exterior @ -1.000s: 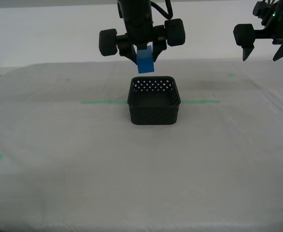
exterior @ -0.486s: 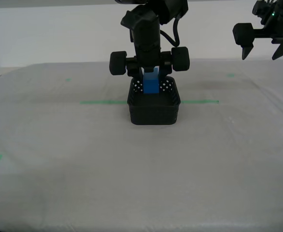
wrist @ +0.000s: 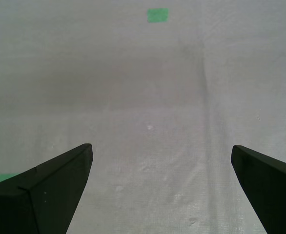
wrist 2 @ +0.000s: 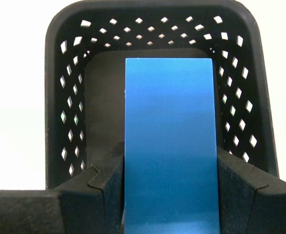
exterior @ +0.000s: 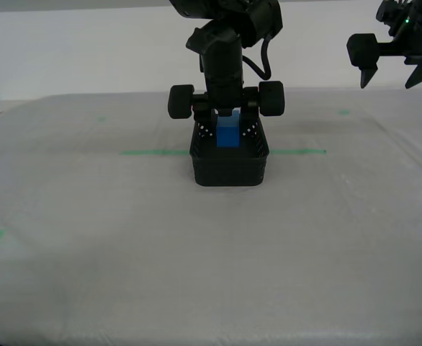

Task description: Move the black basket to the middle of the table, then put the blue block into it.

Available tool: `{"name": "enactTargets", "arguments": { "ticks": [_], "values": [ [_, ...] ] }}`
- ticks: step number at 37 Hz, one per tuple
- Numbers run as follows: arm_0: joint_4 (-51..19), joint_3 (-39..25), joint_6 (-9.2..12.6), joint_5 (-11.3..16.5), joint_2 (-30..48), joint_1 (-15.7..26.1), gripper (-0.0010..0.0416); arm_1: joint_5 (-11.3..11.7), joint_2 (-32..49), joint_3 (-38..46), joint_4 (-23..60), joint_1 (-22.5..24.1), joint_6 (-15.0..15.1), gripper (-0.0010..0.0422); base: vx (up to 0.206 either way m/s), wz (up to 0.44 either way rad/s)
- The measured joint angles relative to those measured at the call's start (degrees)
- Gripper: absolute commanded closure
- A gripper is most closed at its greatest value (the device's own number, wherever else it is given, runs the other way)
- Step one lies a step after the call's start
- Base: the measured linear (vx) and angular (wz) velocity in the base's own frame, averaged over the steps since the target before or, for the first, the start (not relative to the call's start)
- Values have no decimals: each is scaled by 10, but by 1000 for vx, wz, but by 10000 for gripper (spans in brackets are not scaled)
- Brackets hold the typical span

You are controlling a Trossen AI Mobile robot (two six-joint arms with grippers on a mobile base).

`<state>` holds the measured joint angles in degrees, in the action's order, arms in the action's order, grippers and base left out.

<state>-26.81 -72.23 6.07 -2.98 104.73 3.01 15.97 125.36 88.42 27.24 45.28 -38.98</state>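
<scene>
The black basket [exterior: 230, 160] stands upright near the middle of the bench [exterior: 211, 252], astride the thin green tape line [exterior: 150, 152] in the exterior view. My second gripper [exterior: 227, 121] reaches down into its open mouth, clenched on the blue block [exterior: 227, 134]; the block's lower part sits below the basket's rim, inside the lattice walls, its top level with the rim. In the second wrist view the blue block [wrist 2: 170, 146] is pinched between the two fingers [wrist 2: 106, 187] directly over the dark floor of the basket [wrist 2: 60, 97]; whether it touches that floor I cannot tell. My first gripper [exterior: 394, 68] hangs above the bench at the exterior view's right, well apart from the basket, fingers [wrist: 45, 187] spread wide over bare bench and a small green mark [wrist: 157, 15].
</scene>
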Motion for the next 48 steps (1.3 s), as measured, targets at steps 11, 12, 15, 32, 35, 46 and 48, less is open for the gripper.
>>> {"name": "enactTargets", "arguments": {
  "ticks": [11, 12, 15, 32, 35, 46, 48],
  "values": [
    [1, 0, 0, 0, 0, 0, 7, 0, 0, 0, 0, -2, 0, 336, 0, 0],
    [1, 0, 0, 0, 0, 0, 7, 0, 0, 0, 1, -3, 0, 326, 0, 0],
    [1, 0, 0, 0, 0, 0, 7, 0, 0, 0, 0, -3, 0, 292, 0, 0],
    [1, 0, 0, 0, 0, 0, 7, 0, 0, 0, 0, -4, -9, 87, 0, 0],
    [1, 0, 0, 0, 0, 0, 7, 0, 0, 0, 0, -4, -9, 51, 0, 0],
    [1, 0, 0, 0, 0, 0, 7, 0, 0, 0, -5, -6, 6, 23, 0, 0],
    [1, 0, 0, 0, 0, 0, 7, -2, 0, 0, -7, -7, 7, 15, 0, 0]
  ]
}}
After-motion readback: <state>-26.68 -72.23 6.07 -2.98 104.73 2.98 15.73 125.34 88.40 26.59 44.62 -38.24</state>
